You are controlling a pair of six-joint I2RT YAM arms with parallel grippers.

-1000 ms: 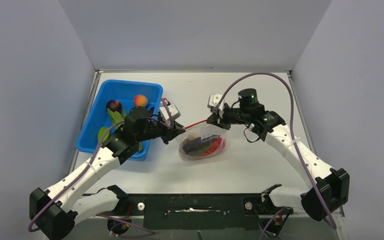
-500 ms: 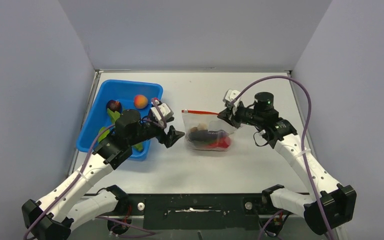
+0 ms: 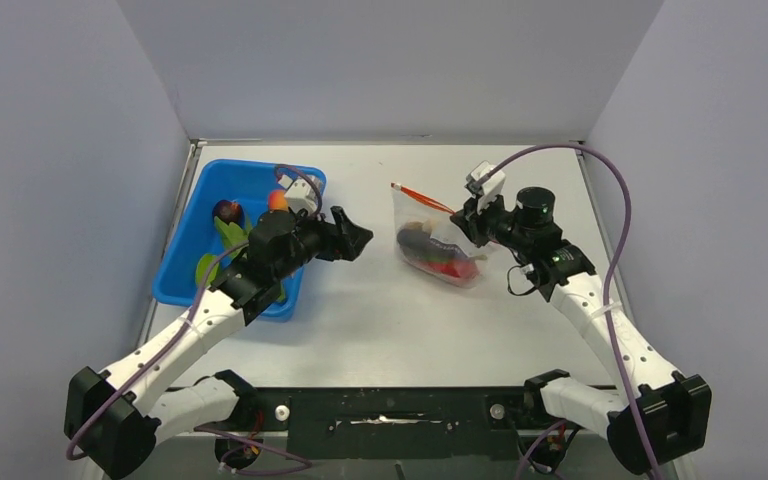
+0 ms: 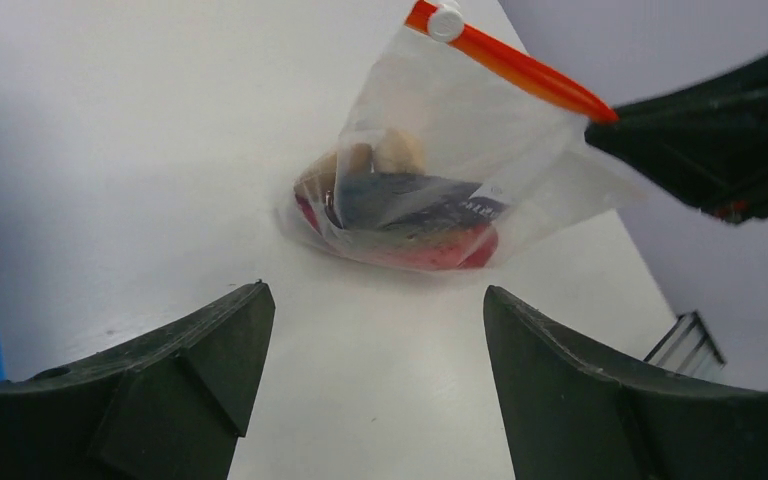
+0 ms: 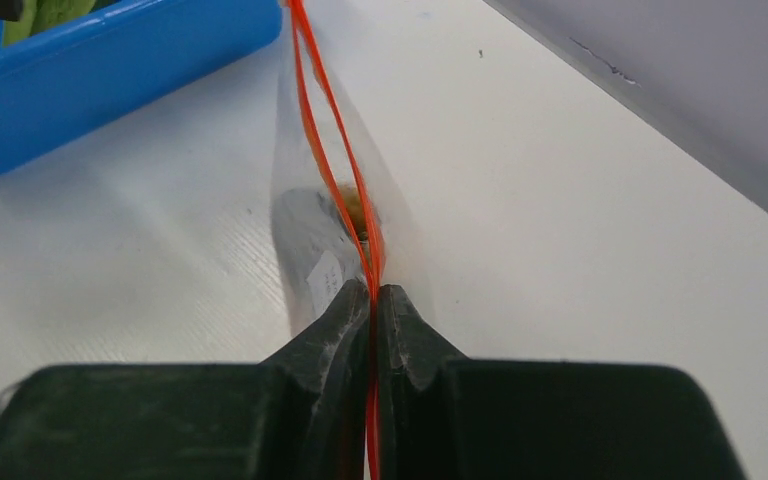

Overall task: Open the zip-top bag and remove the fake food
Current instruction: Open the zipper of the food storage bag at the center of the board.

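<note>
The zip-top bag (image 3: pixel 428 232) hangs tilted above the table, and my right gripper (image 3: pixel 468 216) is shut on the right end of its orange-red zipper strip (image 3: pixel 422 198). In the right wrist view the two strip halves (image 5: pixel 335 130) spread apart beyond the shut fingertips (image 5: pixel 373 292). The fake food (image 4: pixel 410 215), red, dark and tan pieces, lies in the bottom of the bag (image 4: pixel 460 130). A white slider (image 4: pixel 447 20) sits at the strip's far end. My left gripper (image 3: pixel 358 238) is open and empty to the left of the bag, apart from it (image 4: pixel 375 300).
A blue bin (image 3: pixel 175 250) stands at the left, holding an orange-pink peach (image 3: pixel 280 200), a dark purple piece (image 3: pixel 226 211) and green pods (image 3: pixel 228 235). Its wall (image 5: pixel 110 70) shows in the right wrist view. Grey walls close in the table on three sides.
My left gripper opened, let go of the bag's left end and moved slightly farther back. My right gripper carried the bag to the right and farther back, tilting it.
</note>
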